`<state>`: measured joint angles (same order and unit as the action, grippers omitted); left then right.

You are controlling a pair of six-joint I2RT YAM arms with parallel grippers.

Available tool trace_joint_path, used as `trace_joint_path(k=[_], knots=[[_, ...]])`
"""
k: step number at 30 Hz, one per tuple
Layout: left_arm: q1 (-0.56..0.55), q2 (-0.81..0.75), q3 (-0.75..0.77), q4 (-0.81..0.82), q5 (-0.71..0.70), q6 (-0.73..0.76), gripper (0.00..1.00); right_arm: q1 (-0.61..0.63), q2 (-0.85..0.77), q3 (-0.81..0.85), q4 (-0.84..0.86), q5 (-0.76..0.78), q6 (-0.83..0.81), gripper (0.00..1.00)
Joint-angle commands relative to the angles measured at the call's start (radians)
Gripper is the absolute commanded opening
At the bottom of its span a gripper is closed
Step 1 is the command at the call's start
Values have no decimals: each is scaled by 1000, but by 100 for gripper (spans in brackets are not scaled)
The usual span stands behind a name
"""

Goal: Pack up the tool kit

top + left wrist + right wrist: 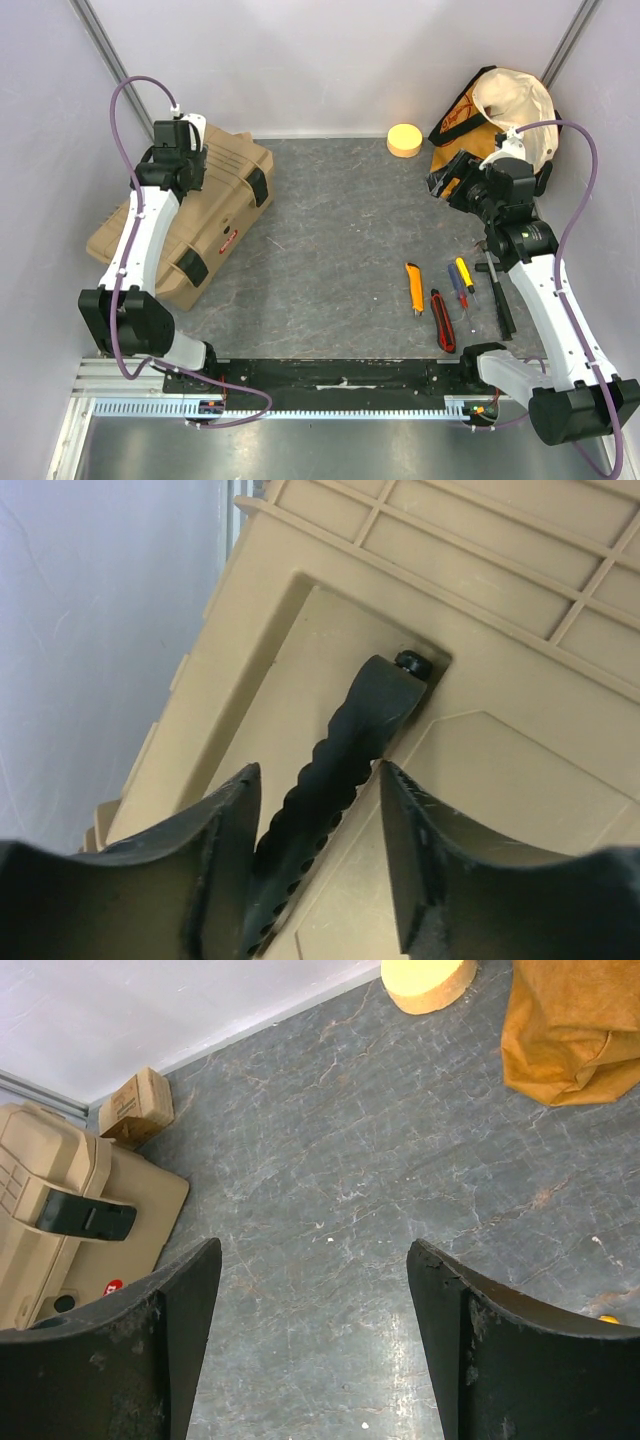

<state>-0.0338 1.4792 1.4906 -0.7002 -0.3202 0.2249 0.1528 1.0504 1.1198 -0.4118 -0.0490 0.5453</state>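
Your toolbox lies flat at about 9 o'clock on the table. Its lid is down and its latches sit folded over the front edge, so nothing can go in yet. That looks like the reason your left gripper is where it is, at the box's 11 o'clock end with one finger on each side of the black handle. The jaws are about half apart around it. The left finger looks to be against the ribbed grip and the other sits just beside it, so you cannot tell whether the handle is actually clamped. The handle lies folded into its recess. Straddling it near the pivot bolt suggests you mean to lift or turn the box rather than work a latch. Your right gripper hangs wide open and empty at about 2 o'clock, above bare table just beside the bag, where it is clear of the box and the left arm's path. The things to pack wait at 4 o'clock in a loose row near the right arm: an orange cutter, a red cutter and screwdrivers. They are well apart from the box, so each one will have to cross the table once the lid is up. A yellow disc sits at 1 o'clock, and a small block touches the box's far corner.
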Motion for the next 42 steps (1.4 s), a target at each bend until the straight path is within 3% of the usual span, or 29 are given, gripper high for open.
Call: trace_joint_path(k=[1,4,9,17,25,26,28,29,31,34,42], knots=[[2,-22,8,30,113,47,51,-1,0,-2,34,-11,16,82],[-5,-28,8,25,156,59,38,-2,-1,0,36,-11,16,82],[-26,-45,48,-33,300,50,2,-1,-9,-6,36,-3,15,82],[-60,-79,60,-24,521,-88,2,-1,-24,-29,36,12,13,82],[-115,-8,100,-51,417,-170,2,-1,-41,-57,39,6,16,82],[-115,0,109,-58,390,-173,5,-1,-43,-58,39,5,16,82],[-117,7,118,-64,330,-167,39,-1,-46,-66,42,-2,16,82],[-115,7,120,-65,296,-150,52,-1,-47,-69,42,-3,19,82],[-115,4,117,-67,242,-105,67,-1,-50,-74,42,-8,21,82],[-115,-7,102,-68,159,-35,75,-1,-55,-77,47,-11,24,82],[-109,-51,4,-29,109,56,73,-2,-40,-69,59,-41,45,82]])
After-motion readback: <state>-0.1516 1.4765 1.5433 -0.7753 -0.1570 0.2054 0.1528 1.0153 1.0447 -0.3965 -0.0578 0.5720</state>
